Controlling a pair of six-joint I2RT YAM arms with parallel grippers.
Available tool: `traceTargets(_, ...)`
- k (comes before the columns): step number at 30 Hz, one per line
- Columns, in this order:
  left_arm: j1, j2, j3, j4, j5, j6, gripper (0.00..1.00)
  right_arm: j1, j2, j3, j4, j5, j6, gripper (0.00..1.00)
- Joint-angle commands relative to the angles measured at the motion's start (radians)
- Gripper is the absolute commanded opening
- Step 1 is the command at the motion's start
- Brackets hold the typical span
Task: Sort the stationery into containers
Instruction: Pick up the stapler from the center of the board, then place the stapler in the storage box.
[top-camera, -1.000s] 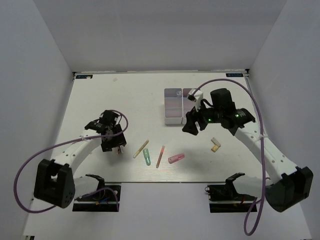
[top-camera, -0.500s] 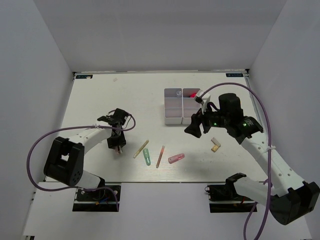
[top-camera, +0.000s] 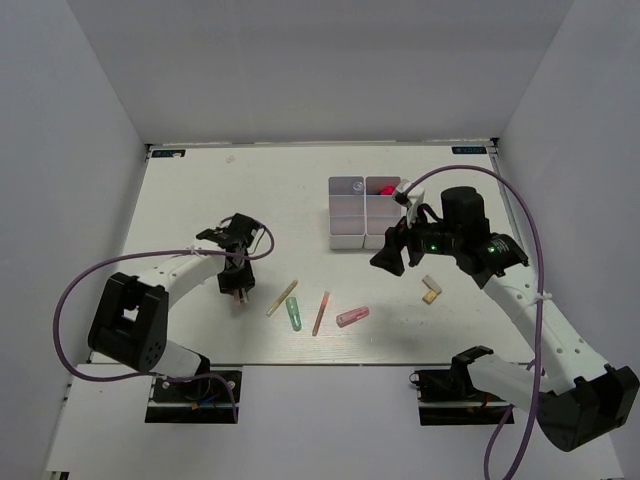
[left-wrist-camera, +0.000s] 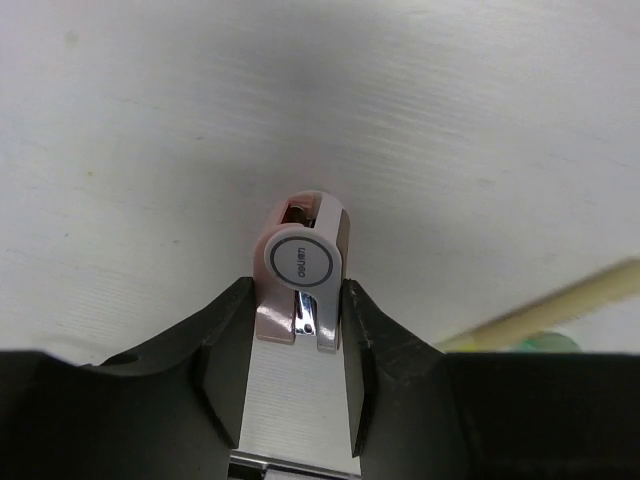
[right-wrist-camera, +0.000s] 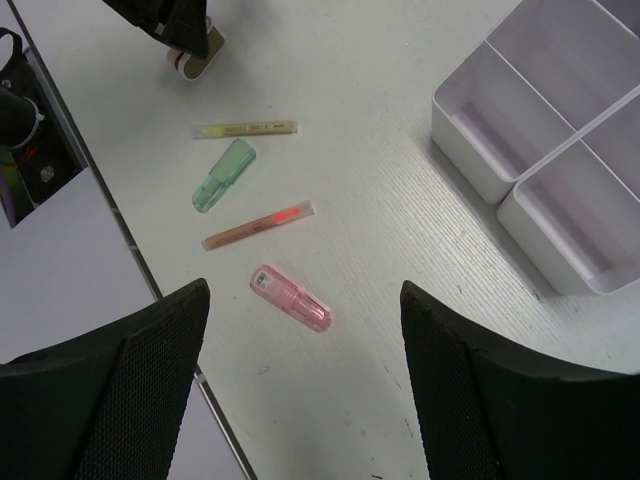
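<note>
a white surface (top-camera: 200, 200) boxed in by plain white walls carries everything here, and the white organiser (top-camera: 345, 240) sits in the upper middle of the top view, with something pinkish-red already in its upper right compartment. look at your left gripper (top-camera: 236, 285), left of centre: its fingers are pressed against both sides of a pink-and-white piece (left-wrist-camera: 300, 285), which in the left wrist view sits low in the middle with its round white end toward the camera. the piece looks as if it rests on the surface, so you seem to be at the grasp, with the lift not yet made; the square pinch across its narrow sides is probably there so it will not roll or twist when it comes up. your right gripper (top-camera: 390, 255) hangs just below the organiser with its fingers spread wide and nothing between them, which suits an arm looking for its next pick. the right wrist view shows why it faces that way: the yellow stick (right-wrist-camera: 245, 129), green tube (right-wrist-camera: 223, 175), orange stick (right-wrist-camera: 260, 225) and pink tube (right-wrist-camera: 290, 298) lie loose down the left half of that frame, near one another but not touching, well apart from the organiser at the upper right. a beige block (top-camera: 432, 288) lies alone just right of that gripper in the top view. most of the stationery is on the surface, so the sorting looks early; mind that the thin sticks may be hard to catch flat.
</note>
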Motion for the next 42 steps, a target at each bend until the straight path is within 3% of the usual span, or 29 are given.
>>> traceTargets(1, -0.03, -0.05, 0.102, 0.014, 0.074, 0.036, 0.12, -0.01, -0.02, -0.011, 0.03, -0.018, 0.002, 0.79)
traceTargets(9, -0.193, 0.055, 0.492, -0.099, 0.174, 0.207, 0.06, -0.018, -0.024, -0.025, 0.038, 0.002, -0.004, 0.8)
traceTargets(13, -0.245, 0.23, 0.78, -0.192, 0.189, 0.375, 0.04, -0.021, -0.03, -0.028, 0.041, 0.007, -0.004, 0.8)
traceTargets(14, -0.251, 0.258, 0.914, -0.206, 0.192, 0.415, 0.03, -0.018, -0.03, -0.028, 0.039, 0.007, -0.006, 0.8)
traceTargets(16, -0.274, 0.358, 1.0, -0.258, 0.217, 0.447, 0.0, -0.021, -0.033, -0.022, 0.036, 0.014, -0.017, 0.8)
traceTargets(17, -0.286, 0.381, 1.123, -0.269, 0.22, 0.5, 0.0, -0.019, -0.037, -0.022, 0.032, 0.039, -0.024, 0.8)
traceTargets(21, -0.309, 0.518, 1.285, -0.282, 0.255, 0.599, 0.0, -0.023, -0.038, -0.004, 0.027, 0.21, -0.043, 0.79)
traceTargets(22, -0.32, 0.541, 1.29, -0.273, 0.255, 0.61, 0.0, -0.027, -0.04, -0.002, 0.03, 0.322, -0.041, 0.79)
traceTargets(27, -0.334, 0.547, 1.191, -0.103, 0.28, 0.752, 0.0, -0.049, -0.052, -0.028, 0.064, 0.456, -0.05, 0.7)
traceTargets(32, -0.351, 0.573, 1.16, 0.008, 0.292, 0.861, 0.0, -0.059, -0.052, -0.051, 0.097, 0.518, -0.075, 0.45)
traceTargets(42, -0.394, 0.661, 1.135, 0.136, 0.171, 1.057, 0.0, -0.07, -0.035, -0.074, 0.114, 0.53, -0.078, 0.44)
